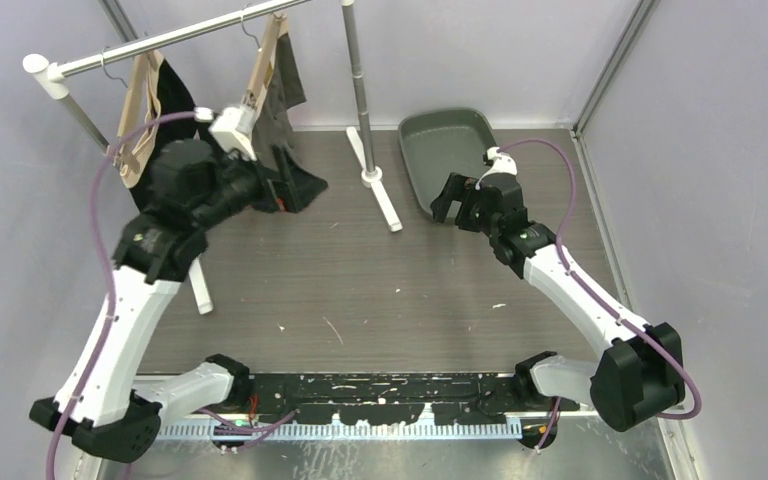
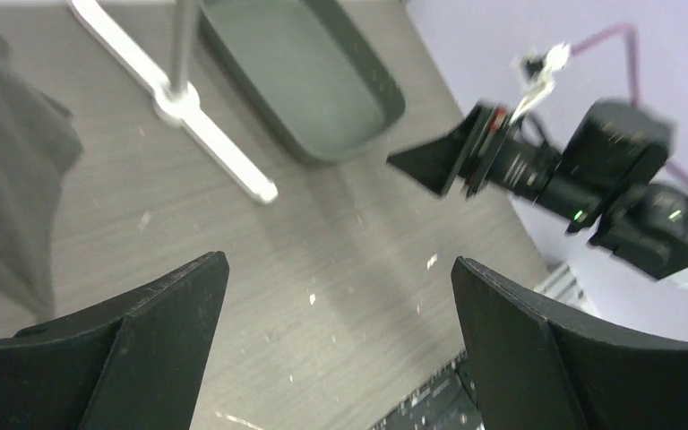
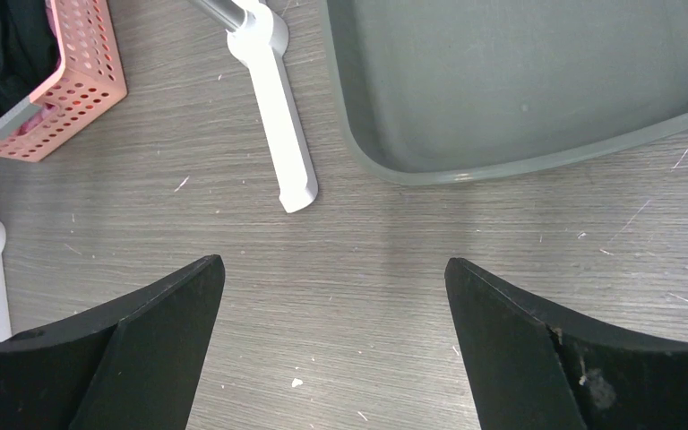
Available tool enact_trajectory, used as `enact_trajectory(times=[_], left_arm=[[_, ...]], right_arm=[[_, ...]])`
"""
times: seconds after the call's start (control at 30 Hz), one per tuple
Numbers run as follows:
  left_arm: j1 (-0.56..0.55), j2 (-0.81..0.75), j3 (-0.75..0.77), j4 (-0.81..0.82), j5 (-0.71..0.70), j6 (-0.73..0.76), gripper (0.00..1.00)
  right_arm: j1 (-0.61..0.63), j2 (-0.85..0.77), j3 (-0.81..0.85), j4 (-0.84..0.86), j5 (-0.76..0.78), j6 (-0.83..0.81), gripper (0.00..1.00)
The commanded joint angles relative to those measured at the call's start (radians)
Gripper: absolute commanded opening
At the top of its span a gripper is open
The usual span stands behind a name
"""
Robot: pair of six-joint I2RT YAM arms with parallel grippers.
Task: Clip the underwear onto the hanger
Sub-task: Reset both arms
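From above, the dark underwear [image 1: 290,85] hangs from the hanger [image 1: 263,62] on the rail [image 1: 180,35]. The left gripper [image 1: 288,180] is just beside the garment's lower edge and the right gripper [image 1: 450,200] is well apart by the grey tray [image 1: 440,130]; whether the clips truly bite cannot be told. The left wrist view shows that claw's jaws spread wide and empty with the cloth at the left edge, so a careless swing could snag the fabric and drag it, or the hanger, off. The right wrist view shows the other claw equally wide and empty over the table [image 3: 367,224] below the tray, a pink basket [image 3: 72,81] off to the left, and no brand or writing can be read in any view.
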Motion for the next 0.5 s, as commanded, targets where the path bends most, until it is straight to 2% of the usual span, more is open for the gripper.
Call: enact_trajectory(times=[0.0, 0.2, 0.47], left_arm=[[-0.087, -0.005, -0.168, 0.197, 0.017, -0.036, 0.98], [-0.156, 0.012, -0.262, 0.322, 0.030, -0.033, 0.98], [-0.205, 0.059, -0.303, 0.410, 0.062, -0.019, 0.98]], right_arm=[[-0.004, 0.000, 0.064, 0.021, 0.029, 0.014, 1.00], [-0.004, -0.013, 0.052, 0.015, 0.110, 0.032, 1.00], [-0.021, 0.032, 0.071, 0.015, 0.109, 0.036, 1.00]])
